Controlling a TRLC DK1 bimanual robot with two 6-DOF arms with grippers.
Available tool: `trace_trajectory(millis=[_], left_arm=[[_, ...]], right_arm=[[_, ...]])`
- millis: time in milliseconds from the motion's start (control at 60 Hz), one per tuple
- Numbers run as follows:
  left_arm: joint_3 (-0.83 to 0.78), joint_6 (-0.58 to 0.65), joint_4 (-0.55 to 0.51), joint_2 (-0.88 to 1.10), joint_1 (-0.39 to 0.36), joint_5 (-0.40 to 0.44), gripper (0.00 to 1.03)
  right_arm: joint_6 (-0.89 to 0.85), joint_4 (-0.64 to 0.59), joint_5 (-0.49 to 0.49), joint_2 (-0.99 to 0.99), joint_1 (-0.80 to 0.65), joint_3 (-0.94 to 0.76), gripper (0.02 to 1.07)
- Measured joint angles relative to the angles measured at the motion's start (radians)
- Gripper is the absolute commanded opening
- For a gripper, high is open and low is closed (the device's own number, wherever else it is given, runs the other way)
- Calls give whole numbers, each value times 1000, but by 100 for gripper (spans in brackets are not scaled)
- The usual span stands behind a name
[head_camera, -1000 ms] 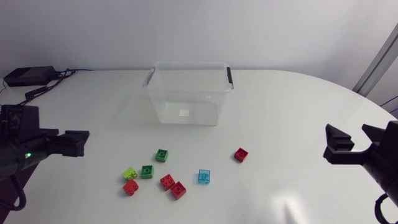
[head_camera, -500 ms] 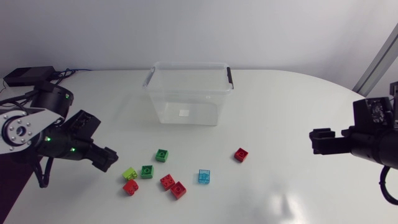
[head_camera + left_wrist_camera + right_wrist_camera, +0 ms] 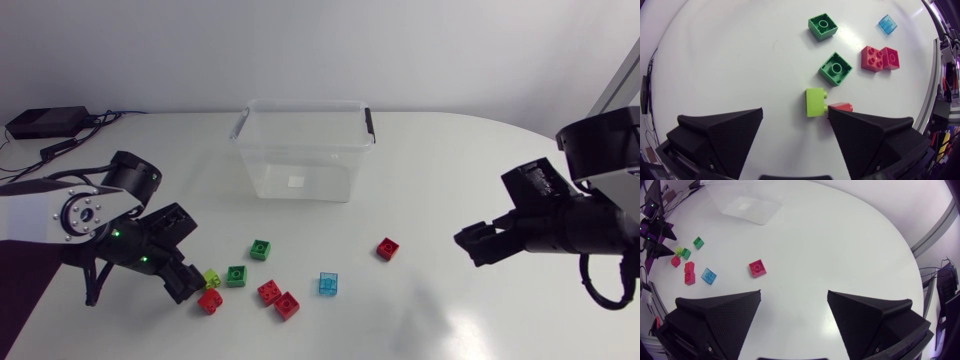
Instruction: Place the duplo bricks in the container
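Since no brick is in the container [image 3: 305, 101] yet, all eight duplo bricks lie loose on the table [image 3: 450, 150] in front of it, well apart from its near wall. Closest to action is the lime brick [image 3: 816, 102], apparently tipped on its side with its studs facing a red brick [image 3: 841, 106] that touches it (red one half hidden behind a finger). The lime brick is just ahead of the left gripper [image 3: 795, 117], nearer one finger than the other and not between them. Fingers wide apart, nothing held. Beyond it are a near green brick [image 3: 835, 68], a far green brick [image 3: 822, 26], a red pair [image 3: 880, 58] touching side by side, and a clear blue brick [image 3: 888, 24]. A lone red brick [image 3: 388, 248] sits off toward the right arm. The right gripper [image 3: 794, 294] hangs over bare table, well away from every brick, fingers spread, empty.

Handling guess: the bricks look like light, hard, hollow plastic, stiff and not fragile. The walls are smooth and glossy, so one could squirt out of a skewed pinch. The best hold is on two opposite flat side walls, low and square, not across the studs. The lime one is fiddly, lying sideways against its red neighbour, so a finger on that side may shove the red. The container is clear and open-topped, so a release just above the rim should do.
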Motion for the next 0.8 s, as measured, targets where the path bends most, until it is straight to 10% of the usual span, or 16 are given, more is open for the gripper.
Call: trace_trajectory(millis=[300,383,500,800], left_arm=[[2,32,34,68,-13,15,88],[2,35,44,86,-29,18,78],[5,43,50,121,-39,69,38],[20,79,53,180,-39,141,26]], right_arm=[[0,84,-3,106,47,0,96],[0,112,-3,143,60,0,96],[0,167,-3,200,80,0,96],[-10,277,23,422,215,2,93]])
